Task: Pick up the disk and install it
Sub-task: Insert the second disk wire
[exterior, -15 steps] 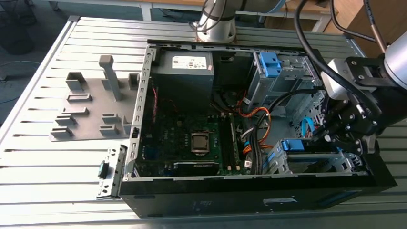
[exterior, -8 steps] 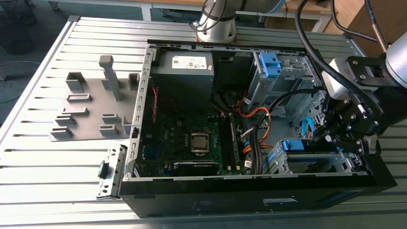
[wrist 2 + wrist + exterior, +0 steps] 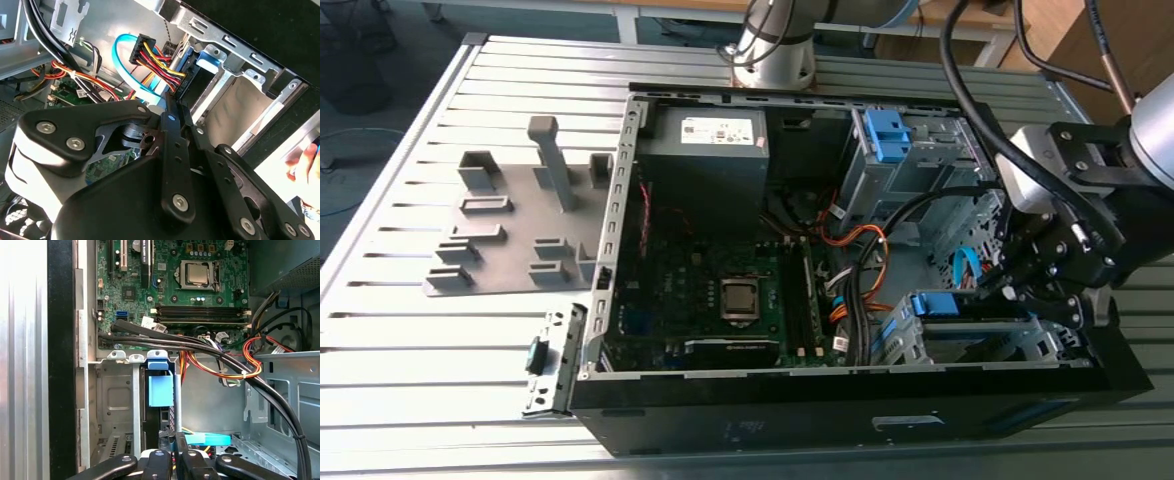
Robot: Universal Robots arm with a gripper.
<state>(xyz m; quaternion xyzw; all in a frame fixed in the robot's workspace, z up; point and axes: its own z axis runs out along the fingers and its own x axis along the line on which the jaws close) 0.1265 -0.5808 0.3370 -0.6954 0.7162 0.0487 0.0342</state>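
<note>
Your gripper (image 3: 1003, 292) at 4 o'clock of the open computer case (image 3: 854, 400) in the exterior view, fingers (image 3: 172, 150) narrow, almost together, tips at the disk (image 3: 160, 387), grasp not confirmable, disk standing on edge in the lower drive cage (image 3: 115, 400), blue bracket showing, case on the slatted worktop (image 3: 400, 380).

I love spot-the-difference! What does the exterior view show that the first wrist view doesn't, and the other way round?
The exterior view adds the grey rack beside the case, the arm's base and the power supply. The first wrist view adds the small cable tie. Both share the chip, the orange wires and the gripper, down by the drive cage.
</note>
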